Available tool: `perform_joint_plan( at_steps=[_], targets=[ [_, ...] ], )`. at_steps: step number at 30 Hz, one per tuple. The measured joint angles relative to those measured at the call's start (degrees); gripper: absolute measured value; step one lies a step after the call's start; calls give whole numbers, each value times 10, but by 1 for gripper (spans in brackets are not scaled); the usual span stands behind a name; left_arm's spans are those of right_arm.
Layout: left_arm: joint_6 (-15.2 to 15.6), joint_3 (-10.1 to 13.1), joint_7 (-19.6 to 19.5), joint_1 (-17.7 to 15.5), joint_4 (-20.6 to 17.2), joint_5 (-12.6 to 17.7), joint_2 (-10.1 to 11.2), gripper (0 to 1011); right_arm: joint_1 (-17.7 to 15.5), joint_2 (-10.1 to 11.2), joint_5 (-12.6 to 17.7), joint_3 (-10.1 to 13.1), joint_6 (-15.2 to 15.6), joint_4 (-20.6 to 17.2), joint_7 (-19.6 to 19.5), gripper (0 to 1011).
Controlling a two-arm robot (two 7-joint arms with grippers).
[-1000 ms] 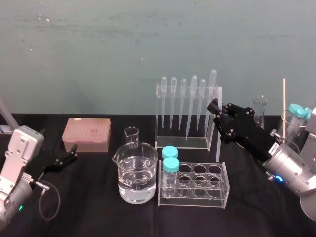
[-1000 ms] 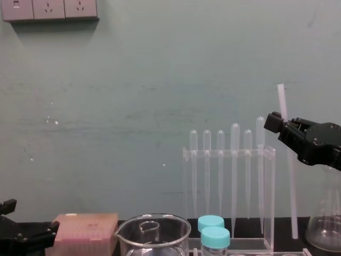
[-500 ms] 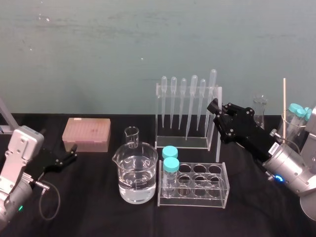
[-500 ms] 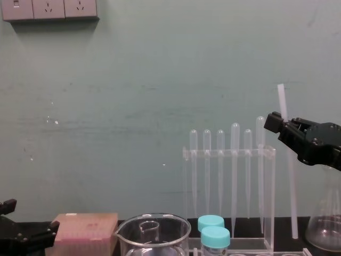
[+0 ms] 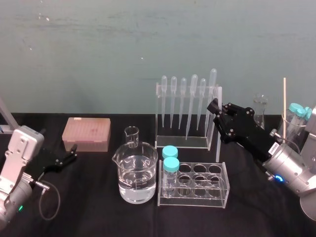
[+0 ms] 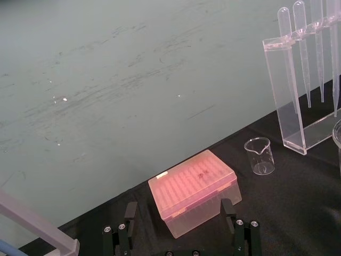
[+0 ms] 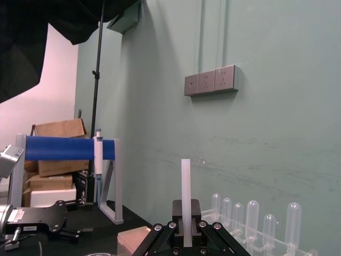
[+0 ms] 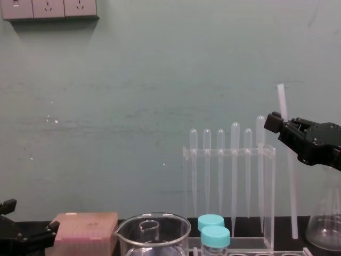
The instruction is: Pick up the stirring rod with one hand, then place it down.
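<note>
Right gripper comes in from 4 o'clock of the head view, jaws closed on the stirring rod, gripping it well above its middle. The rod stands almost upright, just beside the pipette rack at the rack's 3 o'clock. Its top end is higher than the pipette bulbs and its lower end is down near the black table — contact there cannot be told.

Left gripper sits low at the table's 9 o'clock, fingers spread apart and holding nothing. The pink tip box lies near it, at its 1 o'clock.

Water beaker and tube rack sit at 6 o'clock of the pipette rack — both apart from the rod.
</note>
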Motion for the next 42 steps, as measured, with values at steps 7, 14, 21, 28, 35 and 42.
perform_joint_plan(
  at_steps=[7, 14, 21, 28, 35, 42],
  targets=[
    [0, 0, 0, 0, 0, 0, 0, 1000, 0, 0, 0, 0, 0, 0, 0, 70],
    [0, 0, 0, 0, 0, 0, 0, 1000, 0, 0, 0, 0, 0, 0, 0, 70],
    [0, 0, 0, 0, 0, 0, 0, 1000, 0, 0, 0, 0, 0, 0, 0, 70],
    [0, 0, 0, 0, 0, 0, 0, 1000, 0, 0, 0, 0, 0, 0, 0, 70],
    [0, 0, 0, 0, 0, 0, 0, 1000, 0, 0, -3, 2, 1, -1, 3, 70],
    [0, 0, 0, 0, 0, 0, 0, 1000, -7, 11, -2, 3, 11, -15, 23, 70]
  ],
)
